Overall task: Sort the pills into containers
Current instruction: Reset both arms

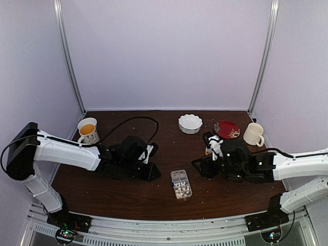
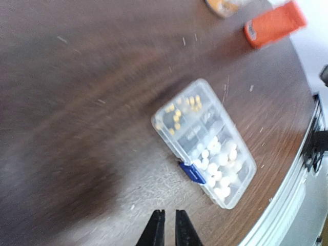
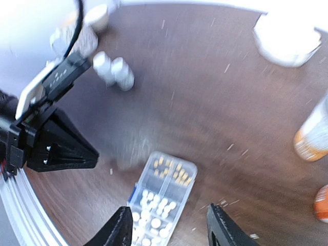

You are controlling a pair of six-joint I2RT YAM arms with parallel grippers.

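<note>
The clear organiser box [image 1: 181,184] lies flat at the front middle of the table, between my two arms. Its cells, the containers [image 2: 205,143], hold cream-white pills [image 2: 218,161] at one end and small yellow pellets [image 2: 184,107] at the other. A blue latch [image 2: 192,173] sits on its long side. My left gripper [image 2: 165,220] hovers just short of that side, its fingers a narrow crack apart with nothing between them. My right gripper [image 3: 171,230] hangs above the box [image 3: 161,200], half open and empty, with the white pills [image 3: 154,215] below it.
An orange bottle [image 2: 274,23] lies beyond the box, and two tiny white bottles [image 3: 115,72] stand near the left arm [image 3: 56,148]. At the back are a white bowl [image 1: 190,123], a red plate [image 1: 226,129], a cream mug [image 1: 253,134] and a mug of orange liquid [image 1: 87,130].
</note>
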